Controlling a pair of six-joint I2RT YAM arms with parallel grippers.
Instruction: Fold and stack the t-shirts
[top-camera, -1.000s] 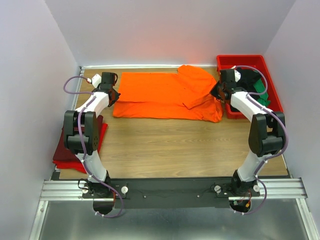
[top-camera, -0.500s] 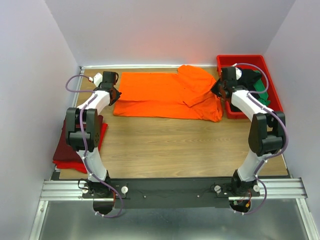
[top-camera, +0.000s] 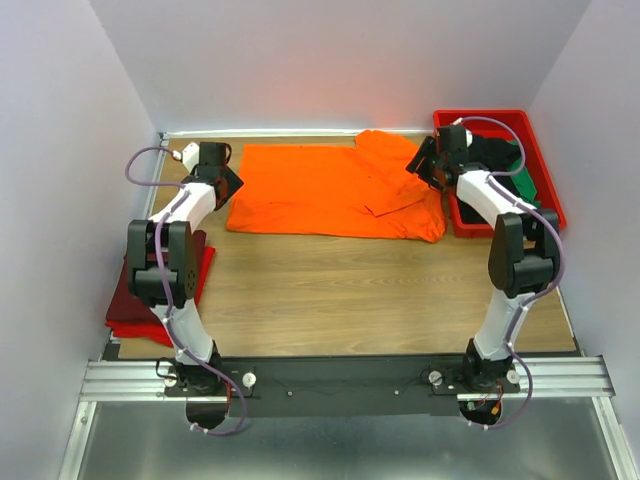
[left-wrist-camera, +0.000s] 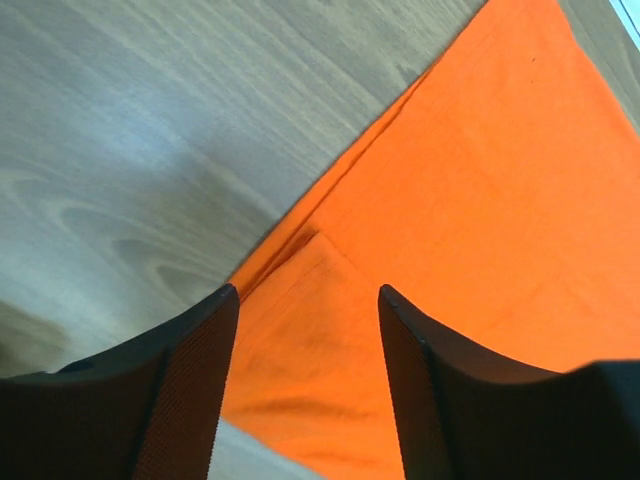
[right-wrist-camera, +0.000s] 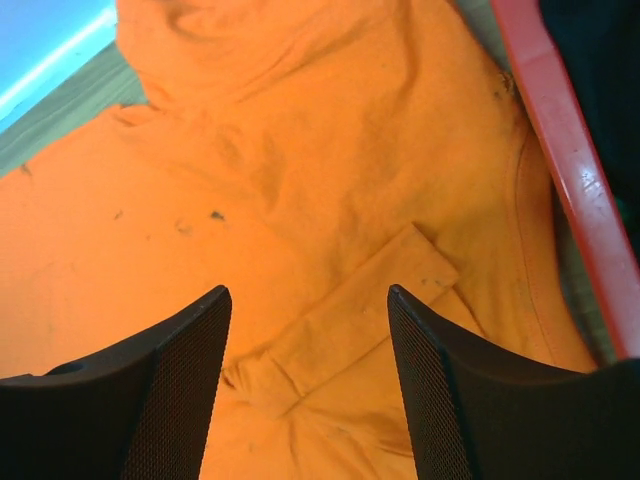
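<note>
1. The red tray sits at the far right corner of the table. It holds 2 soft heaps: a black cloth along the left and a green cloth to its right, against the right wall.
2. The orange t-shirt lies spread across the far half of the table. Its right side is rumpled, with a sleeve folded over the body, and its right edge touches the tray's left wall.
3. At the near left edge, a maroon shirt lies on a red shirt, partly hidden by the left arm.
4. The left gripper is at the orange shirt's left edge. In its wrist view the pincer is released, jaws apart, with the shirt's folded corner showing between them.
5. The right gripper is over the shirt's far right part, just left of the tray. Its pincer is released too, jaws wide above the folded sleeve, with the tray rim running along the right.
6. I cannot tell whether either pincer touches the cloth.
</note>
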